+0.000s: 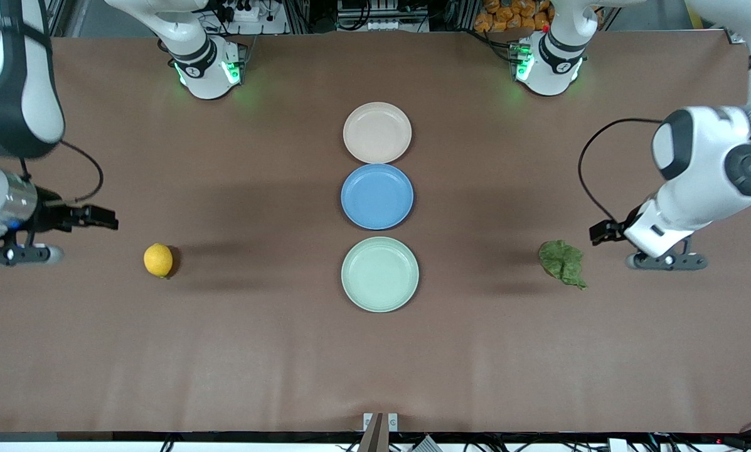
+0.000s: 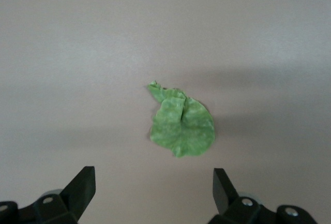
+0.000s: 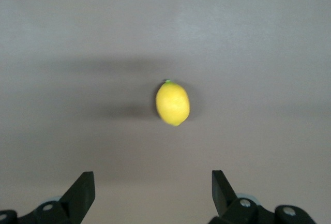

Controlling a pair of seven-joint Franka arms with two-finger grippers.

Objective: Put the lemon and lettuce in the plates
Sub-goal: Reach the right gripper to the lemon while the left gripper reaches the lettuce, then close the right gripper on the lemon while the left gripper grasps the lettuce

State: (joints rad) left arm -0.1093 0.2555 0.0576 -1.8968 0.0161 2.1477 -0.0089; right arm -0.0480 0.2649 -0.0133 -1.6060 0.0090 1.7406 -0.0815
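Observation:
The yellow lemon (image 1: 158,260) lies on the brown table toward the right arm's end; it also shows in the right wrist view (image 3: 172,103). The dark-green lettuce (image 1: 562,262) lies toward the left arm's end and shows in the left wrist view (image 2: 182,127). The beige-pink plate (image 1: 377,132) and the mint-green plate (image 1: 379,274) are empty at the table's middle. My right gripper (image 1: 87,225) (image 3: 153,185) is open and empty above the table beside the lemon. My left gripper (image 1: 665,260) (image 2: 154,182) is open and empty above the table beside the lettuce.
A blue plate (image 1: 377,196) lies empty between the two task plates, in one line with them. The beige-pink plate is farthest from the front camera, the mint-green one nearest. The arms' bases (image 1: 207,66) (image 1: 548,63) stand along the table's edge farthest from the camera.

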